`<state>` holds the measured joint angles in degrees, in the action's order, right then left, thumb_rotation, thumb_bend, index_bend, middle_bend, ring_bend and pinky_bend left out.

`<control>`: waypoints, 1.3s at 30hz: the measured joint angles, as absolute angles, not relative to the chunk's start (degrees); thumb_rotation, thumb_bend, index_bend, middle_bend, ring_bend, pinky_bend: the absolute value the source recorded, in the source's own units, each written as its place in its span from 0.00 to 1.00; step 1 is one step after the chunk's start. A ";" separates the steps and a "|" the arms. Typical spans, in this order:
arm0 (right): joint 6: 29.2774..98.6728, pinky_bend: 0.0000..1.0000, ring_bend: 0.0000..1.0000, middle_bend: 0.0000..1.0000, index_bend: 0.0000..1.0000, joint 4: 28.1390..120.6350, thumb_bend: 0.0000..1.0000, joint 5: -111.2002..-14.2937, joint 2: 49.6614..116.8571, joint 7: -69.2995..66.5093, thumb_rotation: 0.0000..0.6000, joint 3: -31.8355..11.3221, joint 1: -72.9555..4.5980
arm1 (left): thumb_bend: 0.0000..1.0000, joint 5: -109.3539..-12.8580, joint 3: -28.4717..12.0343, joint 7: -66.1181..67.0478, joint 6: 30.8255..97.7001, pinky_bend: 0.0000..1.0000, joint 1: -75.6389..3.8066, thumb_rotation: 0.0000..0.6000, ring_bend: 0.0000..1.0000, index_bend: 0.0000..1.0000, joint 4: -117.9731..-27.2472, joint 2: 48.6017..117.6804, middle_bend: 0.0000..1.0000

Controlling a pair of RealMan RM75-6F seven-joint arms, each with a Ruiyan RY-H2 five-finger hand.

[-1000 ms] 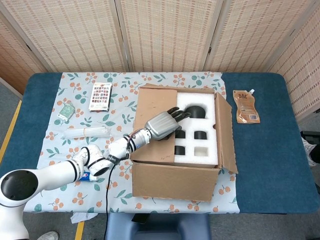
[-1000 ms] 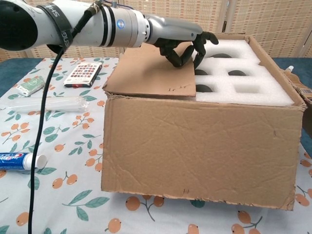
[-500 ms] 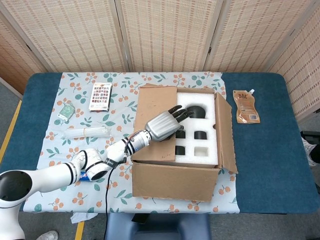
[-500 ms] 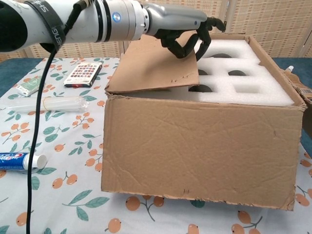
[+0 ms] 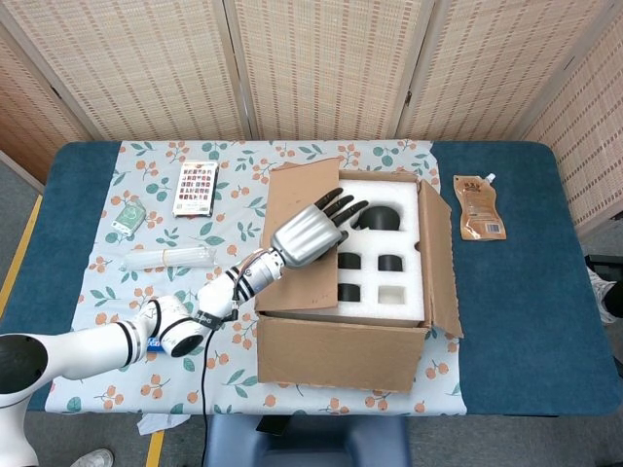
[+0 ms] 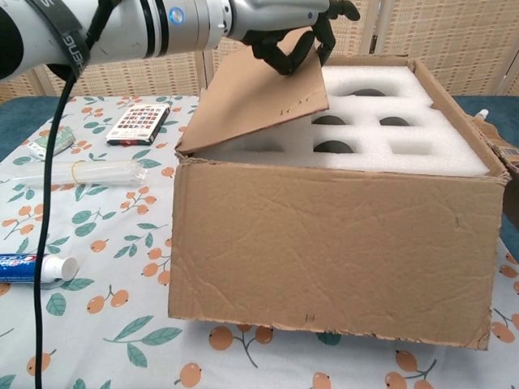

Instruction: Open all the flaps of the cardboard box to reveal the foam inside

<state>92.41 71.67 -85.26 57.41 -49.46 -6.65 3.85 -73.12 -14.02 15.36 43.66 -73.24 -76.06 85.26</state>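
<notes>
Curling over the free edge of the left flap, your left hand has its fingers hooked on the cardboard and holds that flap raised at a slant. Your right hand shows in neither view. The cardboard box sits near the table's front edge, about midway along it. By my reading you are most of the way through: the white foam with its dark wells is largely exposed, the right flap is already folded outward, and the near flap looks folded down the front. What is left is swinging the left flap fully outward; the far flap I cannot judge. The chest view shows the flap's tilt and the gap under it; the head view shows how much foam it shades.
</notes>
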 measured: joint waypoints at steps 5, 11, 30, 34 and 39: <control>92.21 0.00 0.00 0.00 0.31 71.91 0.26 -85.33 57.37 -49.07 0.72 -6.58 3.72 | 1.00 -71.20 -14.35 20.16 45.99 0.00 -72.53 1.00 0.00 0.60 -76.16 85.62 0.00; 92.15 0.00 0.00 0.00 0.31 72.52 0.26 -85.24 57.36 -48.20 0.72 -6.51 3.74 | 1.00 -67.71 -14.87 25.23 48.43 0.00 -71.59 1.00 0.00 0.59 -75.69 86.22 0.00; 89.91 0.00 0.00 0.00 0.31 73.05 0.26 -84.97 57.21 -46.89 0.72 -6.30 2.72 | 1.00 -67.98 -16.56 28.71 54.76 0.00 -69.39 1.00 0.00 0.47 -74.96 85.27 0.00; 89.37 0.00 0.00 0.00 0.31 73.10 0.26 -85.09 57.13 -46.79 0.72 -6.29 2.28 | 1.00 -67.67 -16.93 29.63 55.38 0.00 -69.03 1.00 0.00 0.47 -75.42 84.53 0.00; 88.83 0.00 0.00 0.00 0.31 73.22 0.26 -85.28 57.09 -46.52 0.72 -6.19 1.85 | 1.00 -66.64 -17.35 32.38 56.71 0.00 -68.42 1.00 0.00 0.48 -75.76 83.57 0.00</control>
<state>88.83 73.22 -85.28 57.09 -46.52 -6.19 1.85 -66.64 -17.35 32.38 56.71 -68.42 -75.76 83.57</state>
